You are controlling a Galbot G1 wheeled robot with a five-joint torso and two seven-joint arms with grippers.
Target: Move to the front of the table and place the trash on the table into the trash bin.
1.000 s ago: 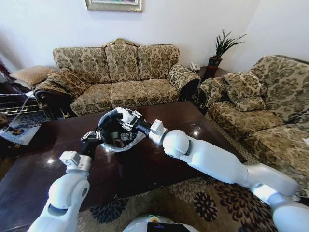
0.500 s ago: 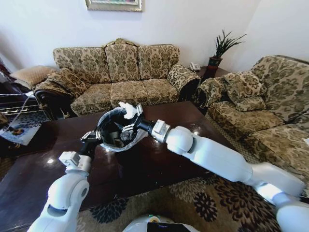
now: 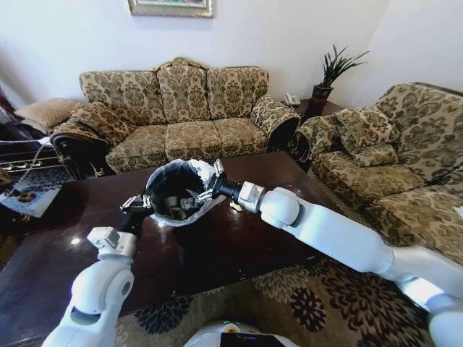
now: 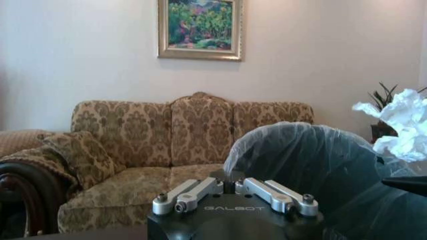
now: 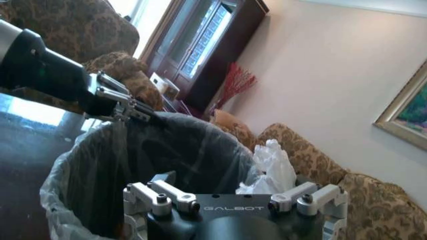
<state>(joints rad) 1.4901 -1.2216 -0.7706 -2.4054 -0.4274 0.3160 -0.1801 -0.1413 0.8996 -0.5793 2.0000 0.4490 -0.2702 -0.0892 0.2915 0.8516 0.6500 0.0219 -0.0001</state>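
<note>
The trash bin [image 3: 173, 189], black with a clear bag liner, is tipped with its mouth toward me above the dark table [image 3: 239, 246]. My left gripper [image 3: 136, 204] is shut on the bin's near-left rim, and the lined bin [image 4: 300, 160] rises just past it [image 4: 230, 177]. At the bin's right rim is my right gripper [image 3: 206, 185], jaws spread wide. A crumpled white tissue [image 3: 205, 170] rests against the rim there. That tissue [image 5: 272, 167] sits between the spread fingers [image 5: 227, 180] over the bin [image 5: 133, 165]. Dark scraps lie inside the bin.
A small yellowish scrap [image 3: 235, 207] lies on the table right of the bin. A patterned sofa [image 3: 181, 116] stands behind the table, and an armchair [image 3: 391, 159] is on the right. A patterned rug [image 3: 289, 303] covers the floor near me.
My right gripper has drawn back to the right, its fingers still over the bin's mouth. The white tissue at the rim shifted right with it. My left gripper and the bin stayed put.
</note>
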